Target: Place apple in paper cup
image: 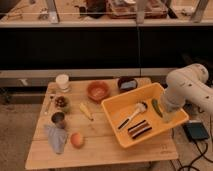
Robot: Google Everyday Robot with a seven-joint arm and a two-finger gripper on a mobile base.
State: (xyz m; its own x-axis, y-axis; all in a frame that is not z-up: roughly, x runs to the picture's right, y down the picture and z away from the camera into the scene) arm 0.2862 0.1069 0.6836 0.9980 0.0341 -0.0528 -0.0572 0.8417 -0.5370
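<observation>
The apple (pixel 76 140), small and orange-red, lies near the front left of the wooden table (pixel 105 150), beside a grey-blue cloth (pixel 56 138). The paper cup (pixel 62 81), short and white, stands upright at the table's back left corner. My arm (pixel 187 87) is white and bulky at the right. My gripper (pixel 168 115) hangs at its lower end, over the right side of the yellow bin (pixel 125 106). It is far from both the apple and the paper cup.
A shiny metal cup (pixel 59 119) stands just behind the cloth. An orange-brown bowl (pixel 97 90), a dark bowl (pixel 127 83), a small dish with something dark (pixel 61 102), a spoon (pixel 48 105) and a yellow piece (pixel 86 111) are on the table. The bin holds a white brush (pixel 132 114), dark items (pixel 139 129) and a green item (pixel 156 107).
</observation>
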